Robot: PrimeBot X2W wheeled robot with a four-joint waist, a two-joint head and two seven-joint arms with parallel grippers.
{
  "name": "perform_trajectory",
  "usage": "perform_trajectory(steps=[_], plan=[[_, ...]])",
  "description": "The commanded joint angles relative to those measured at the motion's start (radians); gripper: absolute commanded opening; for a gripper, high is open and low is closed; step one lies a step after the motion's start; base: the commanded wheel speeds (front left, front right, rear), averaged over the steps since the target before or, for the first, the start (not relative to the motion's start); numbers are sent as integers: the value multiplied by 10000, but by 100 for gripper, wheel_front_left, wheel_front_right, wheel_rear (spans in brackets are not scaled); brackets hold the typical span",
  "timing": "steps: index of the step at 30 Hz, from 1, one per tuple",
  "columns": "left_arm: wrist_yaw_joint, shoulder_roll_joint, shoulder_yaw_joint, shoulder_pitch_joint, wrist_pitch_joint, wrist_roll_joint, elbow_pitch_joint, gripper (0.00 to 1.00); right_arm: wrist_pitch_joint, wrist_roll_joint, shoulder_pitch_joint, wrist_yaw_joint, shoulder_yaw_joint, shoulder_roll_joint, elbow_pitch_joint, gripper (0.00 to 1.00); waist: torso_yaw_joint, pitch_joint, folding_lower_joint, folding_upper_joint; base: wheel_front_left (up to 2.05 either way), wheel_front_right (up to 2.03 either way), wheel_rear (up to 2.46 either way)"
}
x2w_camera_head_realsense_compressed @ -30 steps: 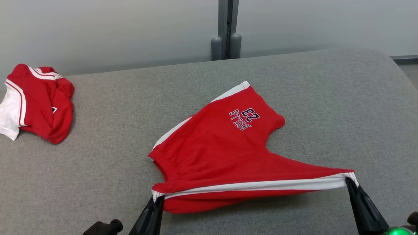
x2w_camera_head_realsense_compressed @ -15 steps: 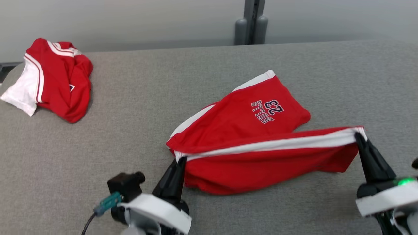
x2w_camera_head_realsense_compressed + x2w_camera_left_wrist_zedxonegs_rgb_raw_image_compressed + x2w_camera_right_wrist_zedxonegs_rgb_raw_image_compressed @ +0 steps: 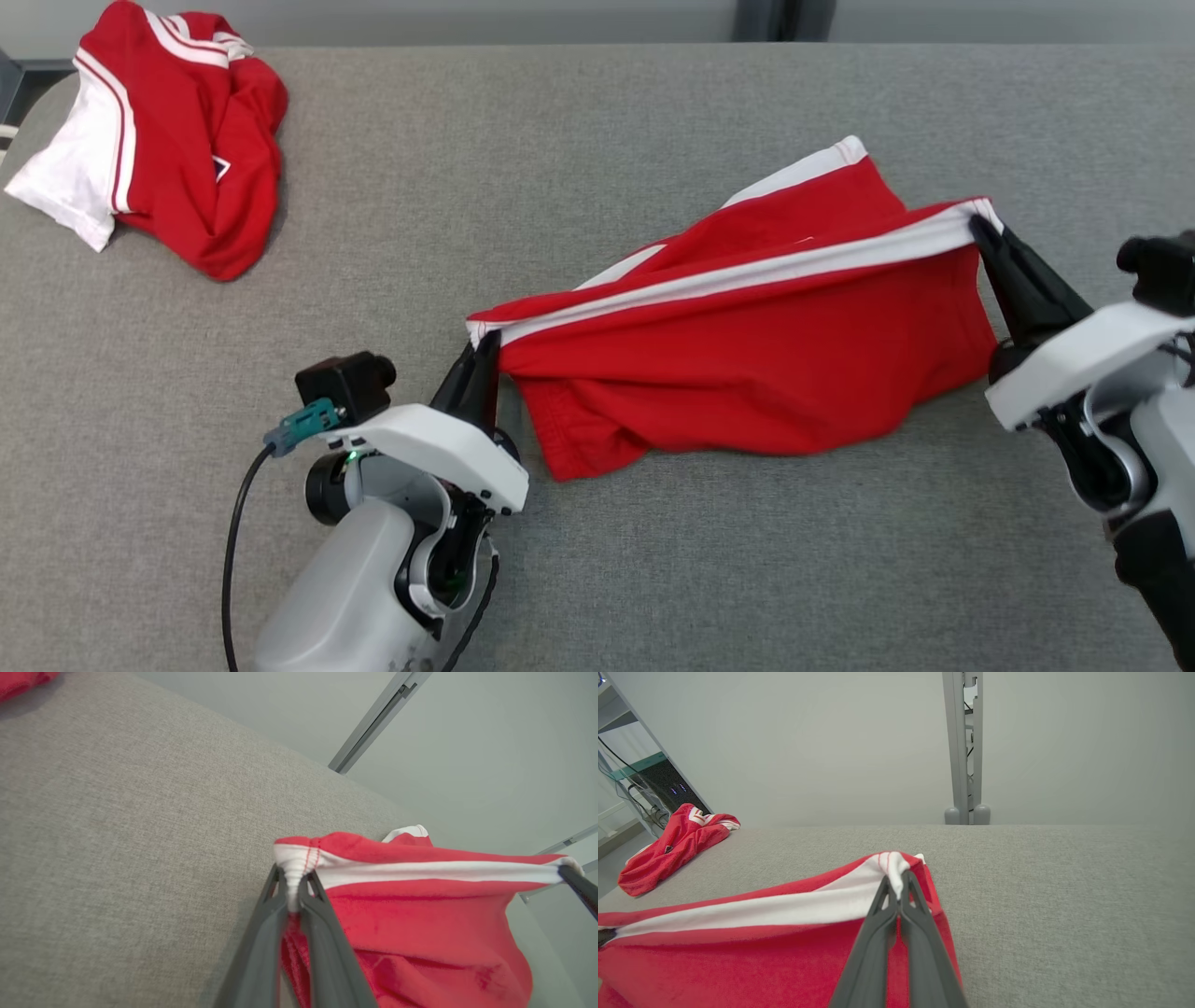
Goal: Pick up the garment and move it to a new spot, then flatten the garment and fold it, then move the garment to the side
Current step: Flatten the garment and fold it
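Note:
The garment (image 3: 747, 373) is a pair of red shorts with a white side stripe, lying across the middle of the grey table (image 3: 560, 140). Its near half is lifted and folded over the far half, the stripe stretched taut between my two grippers. My left gripper (image 3: 485, 343) is shut on the waistband corner; the left wrist view shows that pinch (image 3: 295, 887) on the bunched white edge of the garment (image 3: 420, 914). My right gripper (image 3: 978, 224) is shut on the leg hem corner, and in the right wrist view (image 3: 896, 882) the white stripe of the garment (image 3: 738, 952) runs away to the left.
A second red and white garment (image 3: 168, 140) lies crumpled at the table's far left corner, also in the right wrist view (image 3: 672, 847). A grey post (image 3: 966, 746) stands behind the table's far edge against a plain wall. Shelving with cables (image 3: 644, 784) is off the left end.
Both grippers have carried the striped edge away from me over the far leg, covering the printed lettering. The head camera has tilted down, so both arms now show more fully.

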Motion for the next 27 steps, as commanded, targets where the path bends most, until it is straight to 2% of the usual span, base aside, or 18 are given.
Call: perform_trajectory(steps=[1, 8, 20, 21, 22, 24, 25, 26, 27], plan=[[59, 63, -113, -337, -99, -187, 189, 0, -18, 178, -492, 0, 243, -60, 402, 0, 130, 158, 0, 0, 0, 0, 0], [191, 54, -1125, -935, -366, -885, 405, 0, -38, 783, -2140, 1, 1276, -24, 2122, 0, 486, 475, 0, 0, 0, 0, 0], [414, 49, -2418, -1578, -850, -1702, 80, 0, -77, 1357, -3847, 1, 2618, 94, 4139, 0, 1068, 851, 0, 0, 0, 0, 0], [436, 48, -2514, -1622, -929, -1713, 24, 37, -110, 1380, -3961, 1, 2732, 107, 4289, 0, 1113, 872, 0, 0, 0, 0, 0], [428, 48, -2601, -1651, -989, -1728, -31, 100, -142, 1411, -4063, 1, 2821, 122, 4437, 0, 1153, 891, 0, 0, 0, 0, 0], [444, 50, -2718, -1668, -1108, -1787, -169, 100, -253, 1487, -4259, 1, 2958, 140, 4762, 14, 1226, 916, 0, 0, 0, 0, 0], [454, 50, -2766, -1676, -1174, -1733, -238, 100, -302, 1521, -4334, 1, 3023, 168, 4922, 31, 1265, 923, 0, 0, 0, 0, 0], [470, 50, -2783, -1653, -1243, -1666, -309, 100, -368, 1557, -4393, 1, 3084, 201, 5058, 41, 1300, 927, 0, 0, 0, 0, 0], [464, 49, -2789, -1604, -1292, -1590, -374, 100, -437, 1589, -4448, 1, 3144, 231, 5185, 45, 1330, 929, 0, 0, 0, 0, 0]])
